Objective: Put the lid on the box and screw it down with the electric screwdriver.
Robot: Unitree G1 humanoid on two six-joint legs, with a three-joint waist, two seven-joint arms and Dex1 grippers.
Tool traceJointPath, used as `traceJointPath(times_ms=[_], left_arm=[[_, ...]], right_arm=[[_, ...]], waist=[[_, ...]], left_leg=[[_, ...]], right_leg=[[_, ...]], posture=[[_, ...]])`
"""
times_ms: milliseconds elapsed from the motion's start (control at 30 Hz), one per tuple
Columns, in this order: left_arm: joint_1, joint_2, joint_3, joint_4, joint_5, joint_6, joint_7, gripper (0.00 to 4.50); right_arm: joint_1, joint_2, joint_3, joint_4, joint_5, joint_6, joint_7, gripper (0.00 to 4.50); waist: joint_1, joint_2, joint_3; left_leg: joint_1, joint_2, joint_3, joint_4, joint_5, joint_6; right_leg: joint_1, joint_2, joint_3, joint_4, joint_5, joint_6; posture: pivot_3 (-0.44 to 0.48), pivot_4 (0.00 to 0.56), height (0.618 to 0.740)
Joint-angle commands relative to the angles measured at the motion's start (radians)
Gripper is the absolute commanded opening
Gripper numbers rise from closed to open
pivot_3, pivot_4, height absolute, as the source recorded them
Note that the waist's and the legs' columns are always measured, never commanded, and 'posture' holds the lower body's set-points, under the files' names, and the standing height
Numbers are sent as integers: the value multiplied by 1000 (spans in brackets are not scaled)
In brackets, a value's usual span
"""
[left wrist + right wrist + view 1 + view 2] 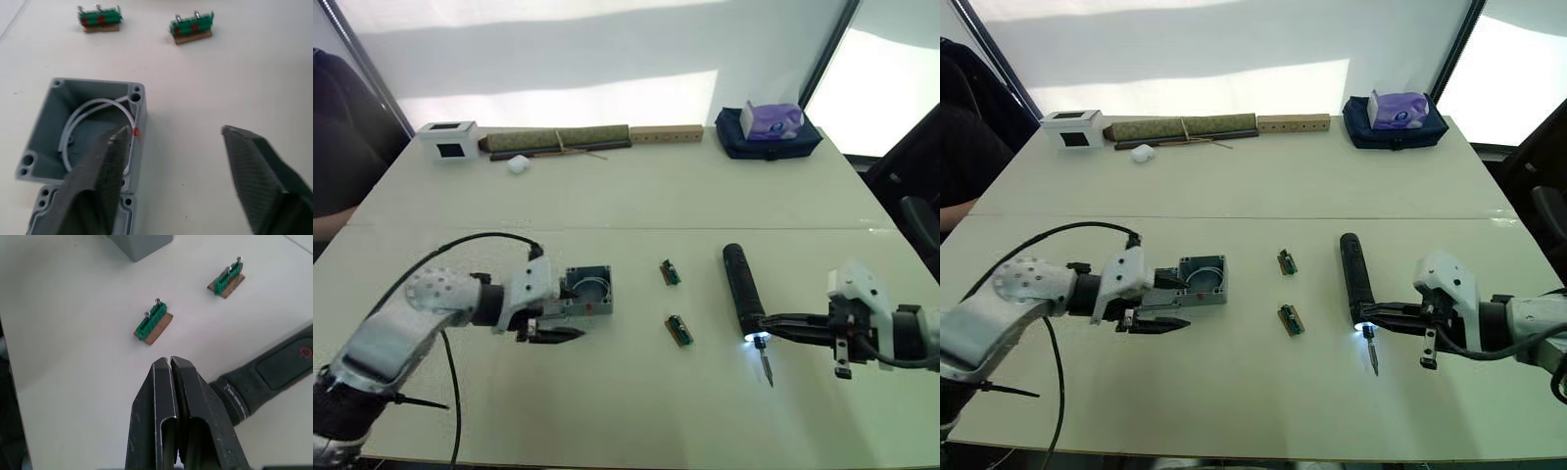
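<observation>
The box [590,288] stands open side up on the table left of centre, with a white ring inside and a red mark [136,132] on its wall. The lid [43,208] lies flat against the box's side nearest my left wrist. My left gripper [173,132] is open a hand's width above the table; one finger reaches over the lid and the box's rim, the other hangs beside the box. The electric screwdriver [741,282] lies right of centre, light on, bit toward me. My right gripper [169,362] is shut and empty, its tips beside the screwdriver's lit end.
Two small green circuit pieces [671,272] [679,330] lie between box and screwdriver. Along the far edge are a white box with a dark window [448,139], a rolled mat [555,140], a wooden block [666,132] and a tissue box on a dark bag [769,127].
</observation>
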Motion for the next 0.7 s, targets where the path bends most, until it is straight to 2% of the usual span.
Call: traceJointPath(times_ms=[33,233,367,467,567,600,700], left_arm=[[-51,-31,-85,109,155,-168,-26,4432],[-120,-130,-105,218,223,-228,-8,4432],[-123,-148,-103,226,220,-224,-38,4432],[-124,-150,-102,223,218,-228,-62,3779],[-133,-161,-89,210,195,-207,-77,2371],[-137,-162,-86,207,189,-201,-84,2077],[-145,-160,-89,209,193,-203,-105,827]], right_arm=[[-9,16,-15,-50,30,11,-38,0],[30,38,-39,-94,44,23,-79,0],[41,43,-47,-105,50,27,-93,0],[45,41,-49,-104,51,25,-97,0],[45,41,-48,-104,52,24,-101,0],[45,41,-47,-104,51,23,-102,0],[43,40,-45,-103,51,22,-103,0]], waist=[[0,0,0],[0,-1,0],[-3,-1,0],[-1,-1,0],[0,-1,0],[0,-1,0],[0,-1,0]], left_leg=[[0,0,0,0,0,0],[-1,0,0,1,0,0],[-1,0,0,1,0,0],[-1,0,0,1,0,0],[0,0,0,2,0,0],[0,0,0,2,0,0],[-1,0,0,2,0,0]], right_leg=[[0,0,0,0,0,0],[-1,0,0,0,0,0],[-1,0,0,1,0,1],[-1,0,0,1,0,1],[0,0,0,2,0,1],[0,0,0,2,0,1],[0,0,0,2,0,1]], posture=[[0,150,740],[0,150,740],[0,150,740],[0,150,740],[0,150,740],[0,150,740],[0,150,740]])
